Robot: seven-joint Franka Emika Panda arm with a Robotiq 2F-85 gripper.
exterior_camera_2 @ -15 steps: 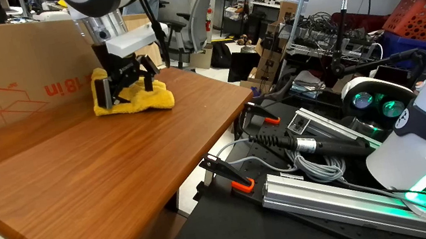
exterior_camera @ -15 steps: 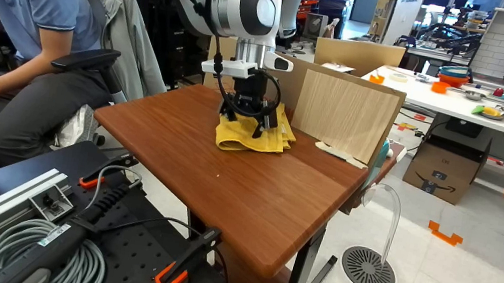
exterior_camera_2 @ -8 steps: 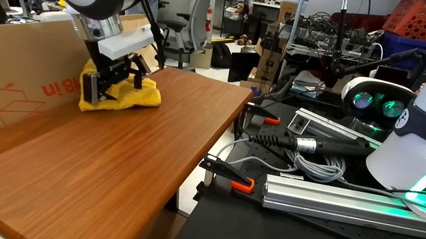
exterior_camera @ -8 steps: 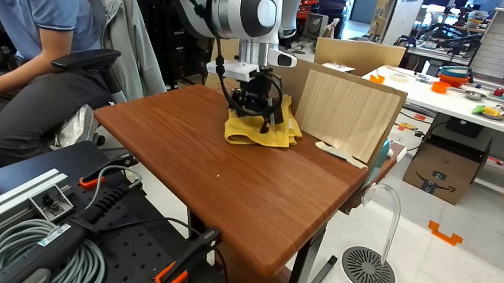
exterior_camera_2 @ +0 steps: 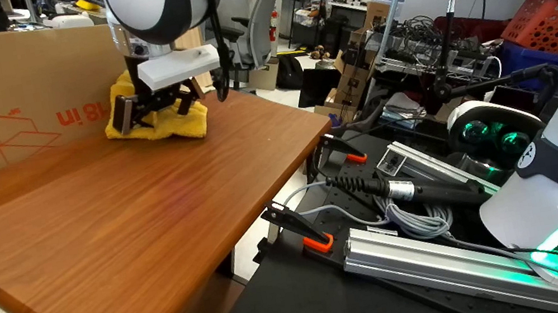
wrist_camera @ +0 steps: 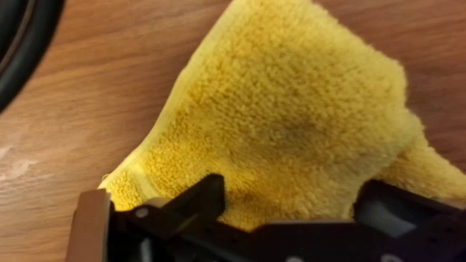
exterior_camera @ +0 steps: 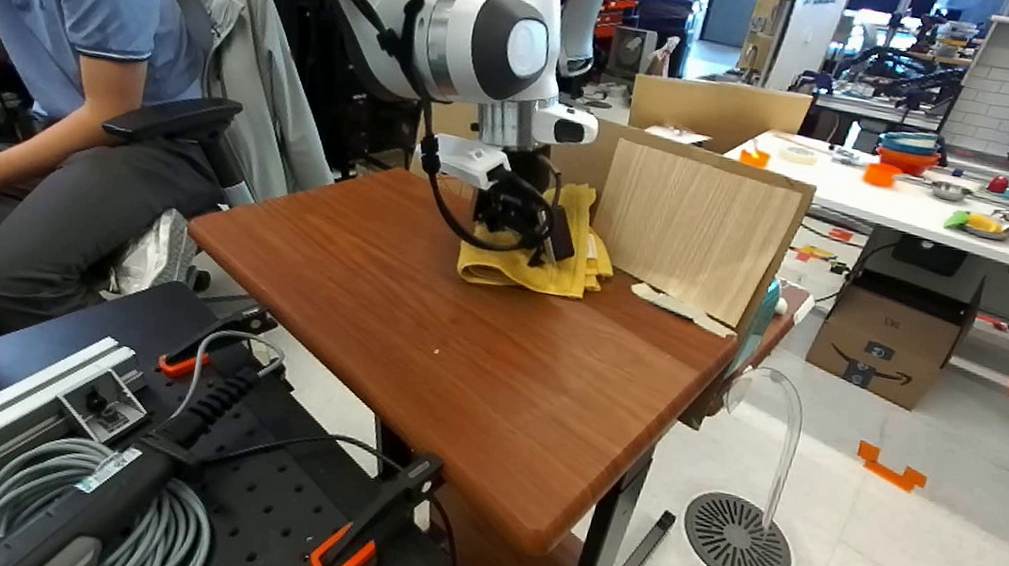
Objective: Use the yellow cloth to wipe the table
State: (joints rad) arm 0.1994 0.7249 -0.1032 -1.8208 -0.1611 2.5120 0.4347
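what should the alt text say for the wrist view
Close-up of a fuzzy yellow cloth lying on a brown wood-grain table, with the open black gripper over it along the bottom edge. A black cable curves through the top left corner.

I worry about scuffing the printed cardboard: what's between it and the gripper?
A raised part of the yellow cloth stands between the gripper and cardboard, in an exterior view.

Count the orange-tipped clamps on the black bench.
2, along the edge of the bench facing the table: in an exterior view, one clamp at lower centre, another clamp above and left. More may be hidden.
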